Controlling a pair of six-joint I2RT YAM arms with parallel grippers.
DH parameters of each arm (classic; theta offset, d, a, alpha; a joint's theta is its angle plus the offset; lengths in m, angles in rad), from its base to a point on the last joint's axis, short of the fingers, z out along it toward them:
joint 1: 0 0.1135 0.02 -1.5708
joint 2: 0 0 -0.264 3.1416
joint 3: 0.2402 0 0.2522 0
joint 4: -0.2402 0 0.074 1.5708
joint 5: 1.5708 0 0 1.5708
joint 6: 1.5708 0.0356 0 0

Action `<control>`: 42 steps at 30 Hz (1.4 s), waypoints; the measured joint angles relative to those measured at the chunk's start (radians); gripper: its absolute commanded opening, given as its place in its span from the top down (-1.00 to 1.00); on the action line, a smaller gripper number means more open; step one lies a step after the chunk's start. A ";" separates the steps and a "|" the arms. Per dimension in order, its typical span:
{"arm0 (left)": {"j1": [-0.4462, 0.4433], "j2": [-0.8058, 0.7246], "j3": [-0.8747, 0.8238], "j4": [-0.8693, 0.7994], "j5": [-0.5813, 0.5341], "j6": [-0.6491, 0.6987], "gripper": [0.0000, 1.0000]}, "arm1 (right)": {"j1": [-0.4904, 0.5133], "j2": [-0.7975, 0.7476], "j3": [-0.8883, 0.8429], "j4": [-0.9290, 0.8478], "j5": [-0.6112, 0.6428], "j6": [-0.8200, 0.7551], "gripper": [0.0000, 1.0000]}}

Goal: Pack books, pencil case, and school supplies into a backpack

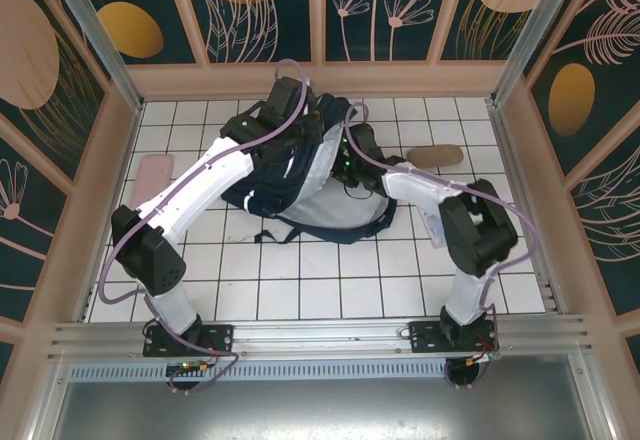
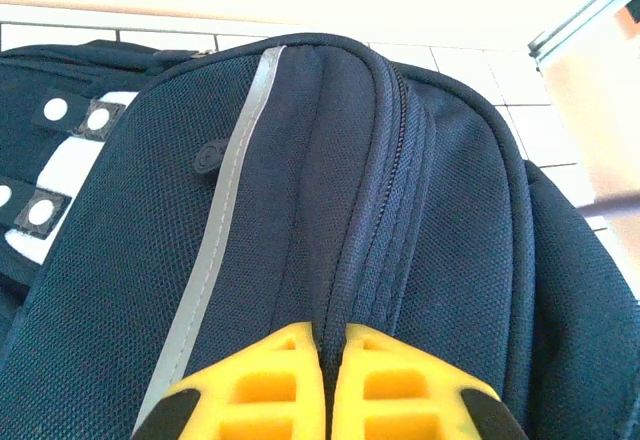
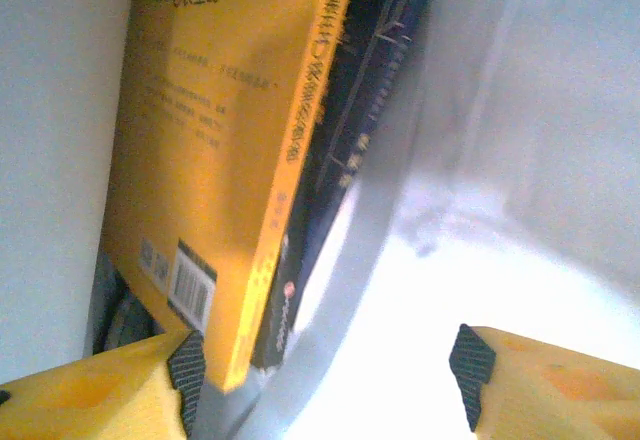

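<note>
left gripper closed, seemingly pinching one backpack; right gripper spread, empty, beside two books.

Backpack of coarse, matt woven cloth; yellow book with smooth paper cover; table of smooth white tiles.

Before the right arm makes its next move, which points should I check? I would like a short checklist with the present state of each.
1. Grip of the left claw on the backpack: ok, shut on a fabric fold by the zipper.
2. The right claw open: ok, jaws wide apart, nothing between them.
3. The yellow book inside the backpack: ok, on edge against the pale lining, a navy book beside it.
4. Right claw free of the yellow book: cannot tell, one finger is very near its corner.
5. All supplies packed: not ok, the pink case and the tan pouch lie on the table outside.
</note>
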 measured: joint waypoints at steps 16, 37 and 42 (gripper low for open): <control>0.026 -0.071 -0.152 0.080 -0.037 -0.019 1.00 | -0.156 -0.363 -0.386 -0.118 0.043 -0.128 -0.21; 0.057 -0.076 -0.177 0.049 -0.174 -0.069 -0.16 | -0.149 -0.051 -0.164 -0.036 -0.031 -0.208 -0.11; 0.130 -0.128 -0.180 0.034 -0.156 -0.068 -0.33 | -0.149 -0.093 -0.166 -0.074 -0.015 -0.208 -0.16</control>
